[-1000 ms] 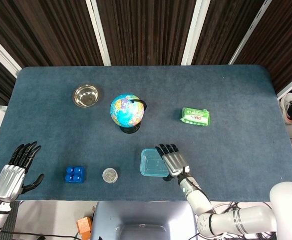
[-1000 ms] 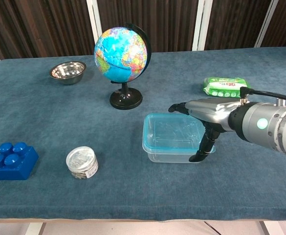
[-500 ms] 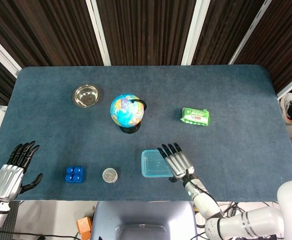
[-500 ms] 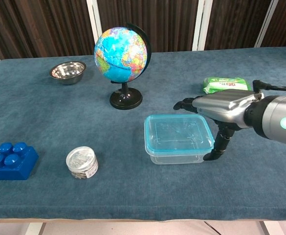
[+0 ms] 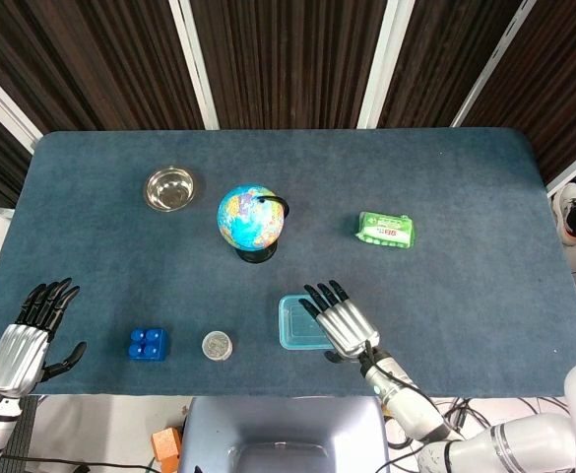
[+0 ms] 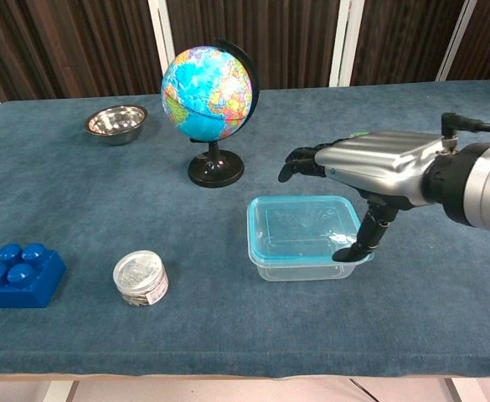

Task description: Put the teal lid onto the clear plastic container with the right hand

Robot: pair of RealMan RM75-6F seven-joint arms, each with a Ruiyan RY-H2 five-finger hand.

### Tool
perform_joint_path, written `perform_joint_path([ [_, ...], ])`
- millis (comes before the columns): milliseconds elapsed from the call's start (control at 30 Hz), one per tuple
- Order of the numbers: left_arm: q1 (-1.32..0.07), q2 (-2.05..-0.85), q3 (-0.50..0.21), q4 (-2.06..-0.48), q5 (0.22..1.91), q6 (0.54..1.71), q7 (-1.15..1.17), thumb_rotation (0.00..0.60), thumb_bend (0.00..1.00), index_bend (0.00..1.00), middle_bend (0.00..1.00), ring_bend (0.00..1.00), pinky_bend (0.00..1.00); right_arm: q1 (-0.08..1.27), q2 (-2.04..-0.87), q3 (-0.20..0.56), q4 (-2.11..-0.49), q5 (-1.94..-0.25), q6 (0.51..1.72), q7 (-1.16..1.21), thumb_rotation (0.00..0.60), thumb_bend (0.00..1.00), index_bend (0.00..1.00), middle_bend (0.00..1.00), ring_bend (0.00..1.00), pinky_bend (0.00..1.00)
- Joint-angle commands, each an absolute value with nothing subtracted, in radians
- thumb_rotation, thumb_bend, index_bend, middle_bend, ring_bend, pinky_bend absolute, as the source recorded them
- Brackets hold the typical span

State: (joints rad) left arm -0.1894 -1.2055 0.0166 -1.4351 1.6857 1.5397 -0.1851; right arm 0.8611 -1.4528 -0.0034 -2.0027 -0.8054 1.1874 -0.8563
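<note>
The clear plastic container (image 6: 295, 267) stands on the blue table in front of the globe, and the teal lid (image 6: 297, 228) lies flat on top of it. My right hand (image 6: 372, 161) hovers over the container's right side with its fingers spread, gripping nothing. Its thumb points down and its tip touches the lid's near right corner. In the head view the right hand (image 5: 339, 320) covers the right part of the teal lid (image 5: 294, 322). My left hand (image 5: 27, 340) hovers over the table's near left corner, fingers apart and empty.
A globe (image 6: 208, 84) on a black stand is just behind the container. A steel bowl (image 6: 116, 121) sits far left, a green wipes pack (image 5: 386, 230) far right. A blue brick (image 6: 20, 274) and a small round jar (image 6: 141, 277) lie near the front left.
My right hand has risen and shifted left over the container; its thumb has moved from beside the right wall onto the lid's near right corner. The left hand has barely moved.
</note>
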Motion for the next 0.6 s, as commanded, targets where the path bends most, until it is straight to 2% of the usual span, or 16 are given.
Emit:
perform_joint_path([
  [33,-0.191,-1.206,0.017,-1.434,1.687,1.538,-0.183,0.600,0.31,0.00,0.00,0.00,0.00,0.887,-1.516,0.037,-1.957,-0.738,1.190,-0.895,0.600,0.20,0.18,0.00,0.00,0.00],
  [167,-0.190,-1.205,0.018,-1.433,1.687,1.539,-0.187,0.600,0.31,0.00,0.00,0.00,0.00,0.905,-1.573,0.064,-1.917,-0.712,1.218,-0.932,0.600,0.22,0.26,0.00,0.00,0.00],
  [600,-0.190,-1.205,0.017,-1.429,1.685,1.539,-0.195,0.600,0.31,0.00,0.00,0.00,0.00,0.958,-1.614,0.119,-1.912,-0.586,1.223,-1.007,0.600,0.22,0.30,0.00,0.00,0.00],
])
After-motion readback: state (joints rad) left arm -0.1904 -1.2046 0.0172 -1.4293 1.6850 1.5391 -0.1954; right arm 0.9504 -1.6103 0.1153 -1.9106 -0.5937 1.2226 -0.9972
